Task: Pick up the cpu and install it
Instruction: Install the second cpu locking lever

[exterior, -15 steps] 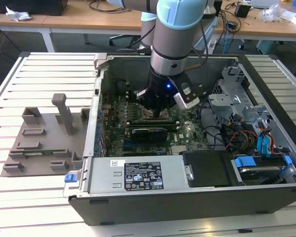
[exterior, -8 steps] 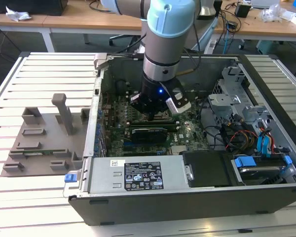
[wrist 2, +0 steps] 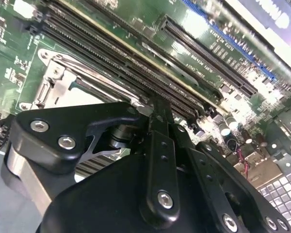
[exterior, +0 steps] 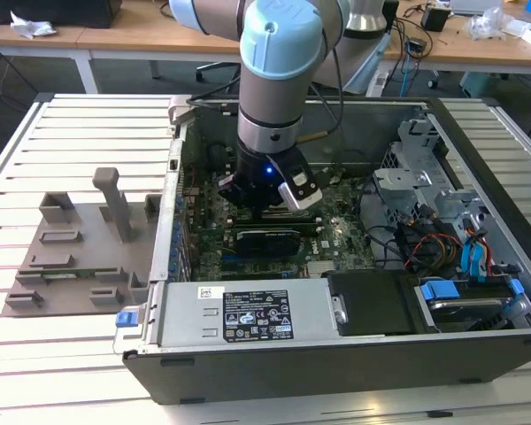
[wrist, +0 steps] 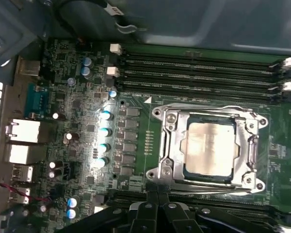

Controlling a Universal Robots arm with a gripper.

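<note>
Exterior view, left to right. A grey moulded fixture tray (exterior: 75, 252) with upright posts lies at the frame's left on the white slatted desk (exterior: 35, 354). Just beside it, filling the centre and right, stands the open dark metal computer case (exterior: 336, 354) with its green motherboard (exterior: 327, 235) exposed. A silver power supply box with a white label (exterior: 248, 312) sits along the case's near wall at lower centre. The pale blue and silver robot arm (exterior: 279, 62) comes down from the top centre into the case, and its black pincer (exterior: 264, 205) hangs low over the motherboard near the middle of the frame. A grey metal drive cage with blue clips and coloured cables (exterior: 451, 239) occupies the right end of the case.

First wrist view. Silver-capped capacitors (wrist: 105, 138) run in a column at left centre. The cpu, a small flat square chip with a pale silver top (wrist: 208, 148), lies seated inside the silver metal-framed socket (wrist: 208, 145) at right centre, flat and level with the frame around it. Black memory slots (wrist: 199, 68) run across the top. The black pincer linkage (wrist: 155, 218) enters at bottom centre, apart from the chip.

Second wrist view. The socket frame (wrist 2: 58, 82) shows at upper left, partly hidden behind the pincer body (wrist 2: 155, 160). The pincer is closed, with nothing in it.
</note>
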